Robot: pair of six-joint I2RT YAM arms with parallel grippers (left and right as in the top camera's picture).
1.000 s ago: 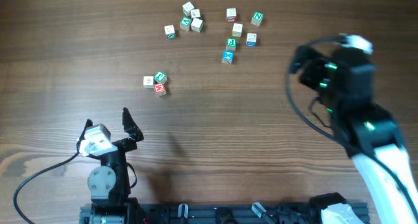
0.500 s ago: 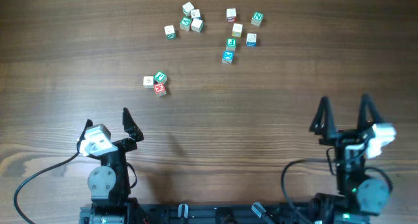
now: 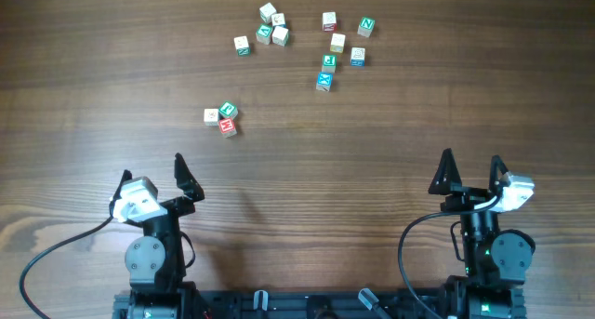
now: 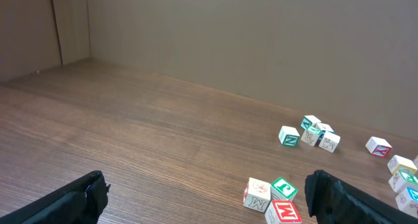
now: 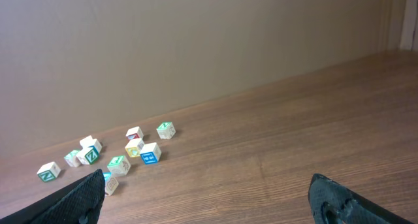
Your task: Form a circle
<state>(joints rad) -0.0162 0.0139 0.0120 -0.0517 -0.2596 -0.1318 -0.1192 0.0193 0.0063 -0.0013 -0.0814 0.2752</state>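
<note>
Both arms sat folded back over their bases, well apart. The left arm [image 3: 149, 254] held its left gripper [image 3: 152, 166] pointing forward and turned slightly askew, jaws spread wide, nothing between them. The right arm [image 3: 490, 254] held its right gripper [image 3: 471, 156] pointing forward too, jaws just as wide and empty. In each wrist view only dark fingertips showed, at the lower corners of the left wrist view [image 4: 75, 201] and of the right [image 5: 72, 201].

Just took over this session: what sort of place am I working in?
Probably a lab test bench, not a home: a bare wood-grain table, a plain tan backdrop, and small letter cubes scattered on the table.
</note>
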